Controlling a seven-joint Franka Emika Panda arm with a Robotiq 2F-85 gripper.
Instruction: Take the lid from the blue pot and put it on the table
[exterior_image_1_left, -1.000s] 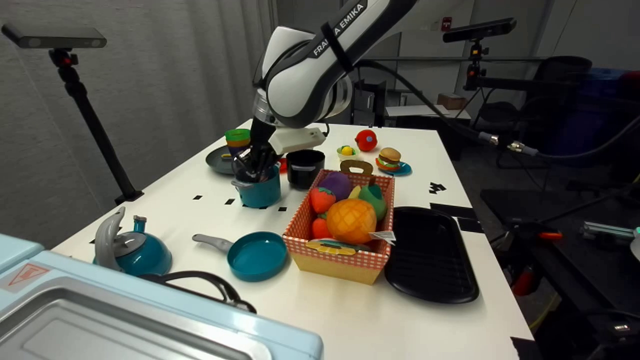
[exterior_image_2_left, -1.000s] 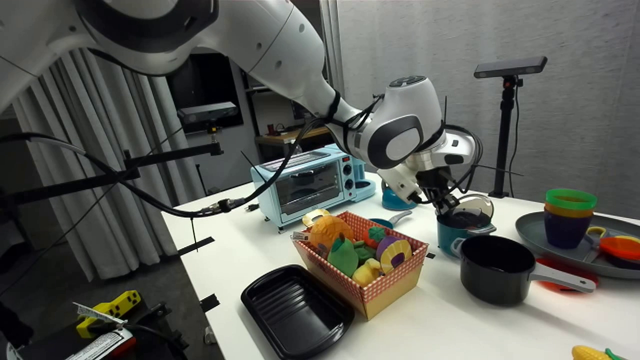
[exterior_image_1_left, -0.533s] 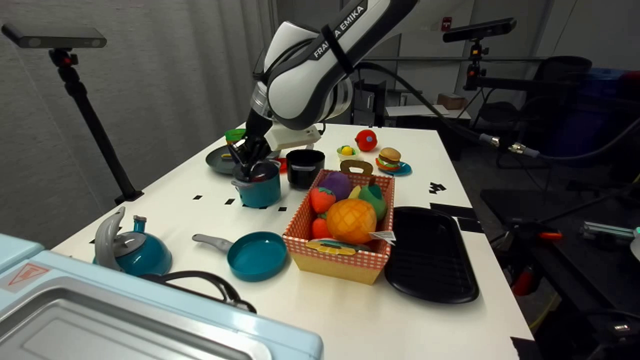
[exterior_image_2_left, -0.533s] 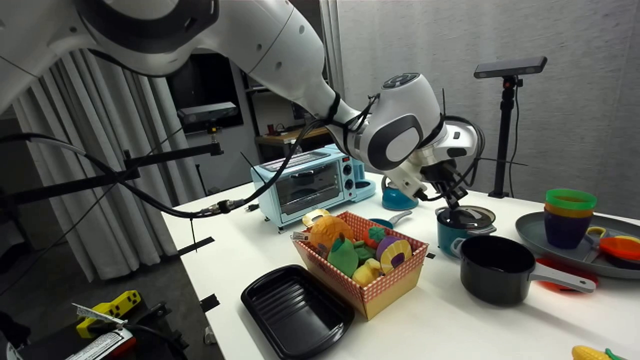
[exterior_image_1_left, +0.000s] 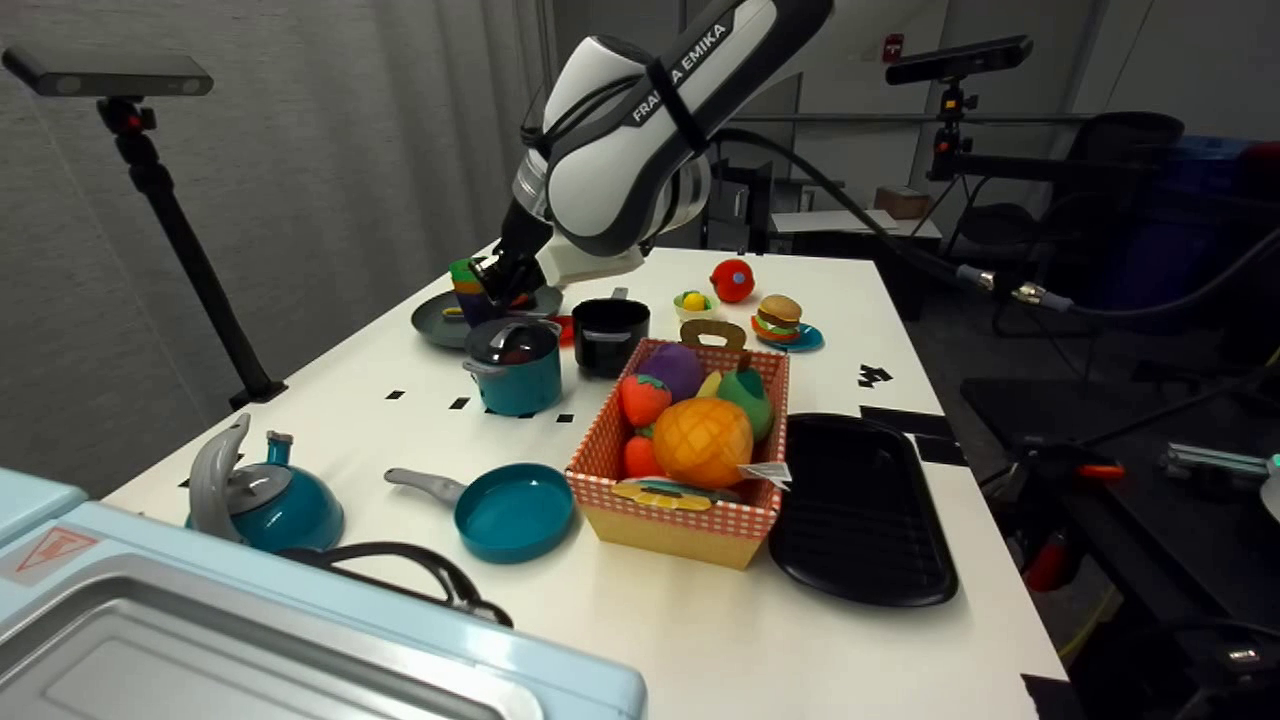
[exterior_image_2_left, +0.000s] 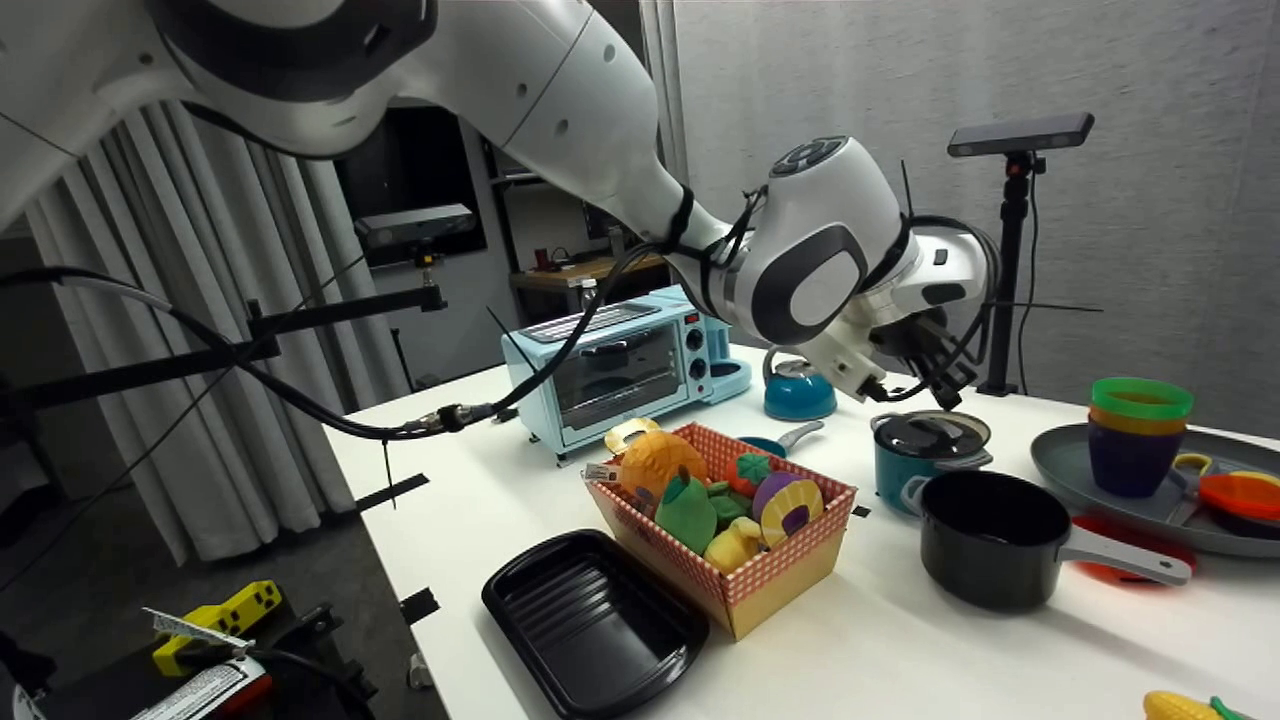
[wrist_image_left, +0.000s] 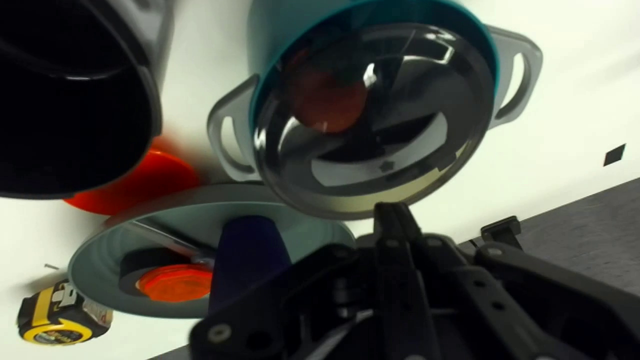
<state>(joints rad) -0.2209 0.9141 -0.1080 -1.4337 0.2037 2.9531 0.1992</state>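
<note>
The lid (wrist_image_left: 360, 165) is round and glassy with a grey rim. It lies on the blue pot (wrist_image_left: 270, 35), a little off-centre, so part of the pot's teal rim shows. A reddish round patch shows on or through the glass. In both exterior views the lid (exterior_image_1_left: 512, 342) (exterior_image_2_left: 928, 435) rests nearly flat on the pot (exterior_image_1_left: 525, 388) (exterior_image_2_left: 893, 470), which stands on the white table (exterior_image_1_left: 650, 620). My gripper (wrist_image_left: 396, 206) is shut with nothing between its fingertips. It hangs above and just past the lid's edge (exterior_image_2_left: 950, 400), apart from it.
A black pot (exterior_image_2_left: 990, 560) stands close beside the blue pot. The dark plate (exterior_image_2_left: 1062, 470) with stacked cups (exterior_image_2_left: 1135, 450) is nearby. A fruit basket (exterior_image_2_left: 790, 600), black tray (exterior_image_2_left: 520, 580), kettle (exterior_image_2_left: 800, 395), shallow pan (exterior_image_1_left: 515, 510) and toaster oven (exterior_image_2_left: 620, 370) also stand on the table.
One second ago the lid stood tilted up at the pot beside my gripper. It has dropped back onto the pot. My gripper has risen and moved away from it.
</note>
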